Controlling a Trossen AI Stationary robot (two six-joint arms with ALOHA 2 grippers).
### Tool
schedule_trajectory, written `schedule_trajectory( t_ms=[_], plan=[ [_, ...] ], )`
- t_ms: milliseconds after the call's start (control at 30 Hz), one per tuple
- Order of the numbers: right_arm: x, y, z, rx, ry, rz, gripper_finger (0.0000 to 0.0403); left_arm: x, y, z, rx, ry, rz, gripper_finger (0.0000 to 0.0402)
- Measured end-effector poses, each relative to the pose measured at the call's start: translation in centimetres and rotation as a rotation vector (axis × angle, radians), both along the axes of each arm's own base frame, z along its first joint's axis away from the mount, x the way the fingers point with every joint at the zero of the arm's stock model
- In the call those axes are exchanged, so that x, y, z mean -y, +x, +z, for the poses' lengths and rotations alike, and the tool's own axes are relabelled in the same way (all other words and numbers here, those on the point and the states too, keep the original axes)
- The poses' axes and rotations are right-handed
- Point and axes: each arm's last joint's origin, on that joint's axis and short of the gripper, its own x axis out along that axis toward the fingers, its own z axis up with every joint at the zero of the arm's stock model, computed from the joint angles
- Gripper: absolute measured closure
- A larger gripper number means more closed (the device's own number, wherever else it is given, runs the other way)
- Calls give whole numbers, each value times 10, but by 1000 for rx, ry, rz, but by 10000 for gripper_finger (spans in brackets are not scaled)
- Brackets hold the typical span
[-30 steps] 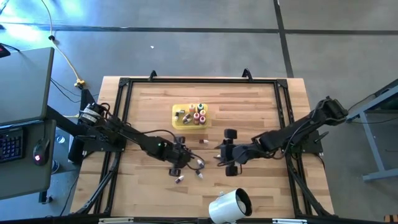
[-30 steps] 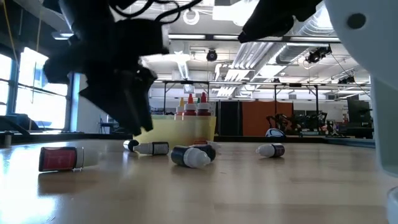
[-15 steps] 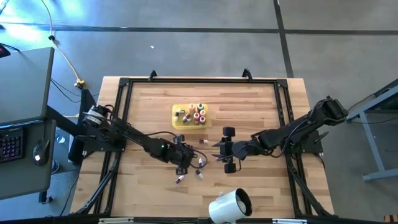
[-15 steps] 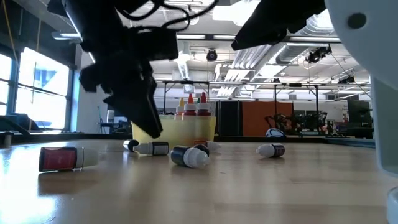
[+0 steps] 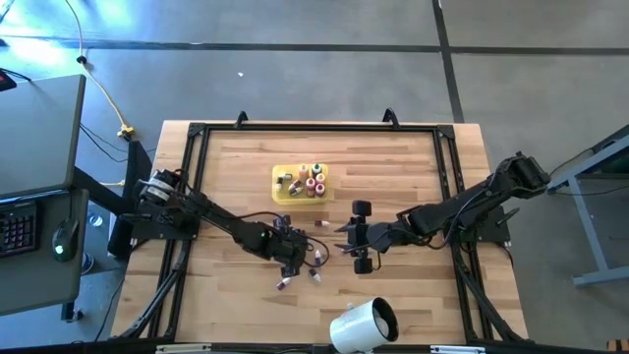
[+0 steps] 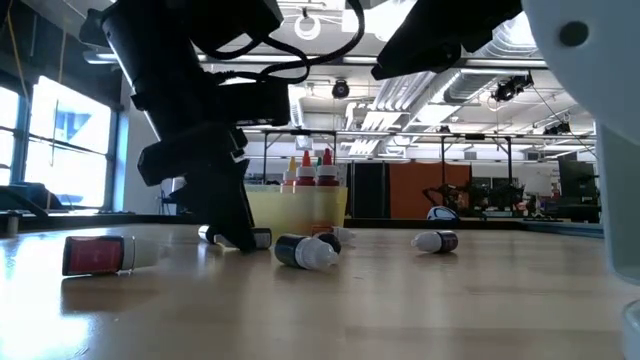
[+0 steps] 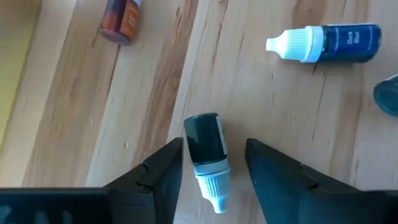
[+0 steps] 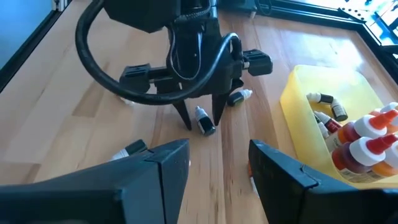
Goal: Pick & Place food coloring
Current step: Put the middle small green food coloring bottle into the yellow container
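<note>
A dark dropper bottle of food coloring with a white cap (image 7: 204, 149) lies on its side on the wooden table. My left gripper (image 7: 212, 148) is open and low over it, one finger on each side, pointing steeply down; the right wrist view shows the same (image 8: 202, 118). More bottles lie nearby: a blue one (image 7: 329, 43), a reddish one (image 7: 121, 18), a red tube (image 6: 95, 255). Several bottles stand or lie in the yellow tray (image 5: 283, 173). My right gripper (image 5: 343, 243) hovers open above the table's middle, holding nothing.
A large white cylinder (image 5: 364, 324) lies at the table's near edge. A dark frame (image 5: 314, 128) runs round the tabletop. Loose bottles (image 6: 305, 250) (image 6: 435, 241) lie between the two grippers. The far right of the table (image 5: 413, 167) is bare wood.
My left gripper has come down toward the table and rolled about its own axis, so its fingers now stand on either side of the dark bottle. The bottles have stayed where they were.
</note>
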Motion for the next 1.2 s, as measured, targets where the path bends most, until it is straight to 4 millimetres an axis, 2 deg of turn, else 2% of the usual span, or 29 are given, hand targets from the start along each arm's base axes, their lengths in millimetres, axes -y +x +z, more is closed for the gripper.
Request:
schedule_trajectory(
  t_ms=[367, 533, 767, 867, 1000, 1067, 1200],
  plan=[
    [0, 0, 0, 1, 23, -14, 242, 0, 2, 0, 33, 15, 3, 329],
    [0, 0, 0, 2, 26, -15, 242, -2, 5, 5, 27, 93, 22, 330],
    [0, 0, 0, 2, 25, -15, 242, -9, 11, 44, -86, 356, 84, 316],
    [0, 0, 0, 1, 25, -15, 242, -24, 10, 60, -141, 495, 150, 315],
    [0, 0, 0, 1, 25, -15, 242, -58, 9, 77, -226, 599, 277, 315],
    [0, 0, 0, 1, 24, -15, 242, -79, 8, 77, -274, 587, 336, 314],
    [0, 0, 0, 1, 24, -14, 242, -118, 8, 69, -319, 439, 447, 314]
  ],
)
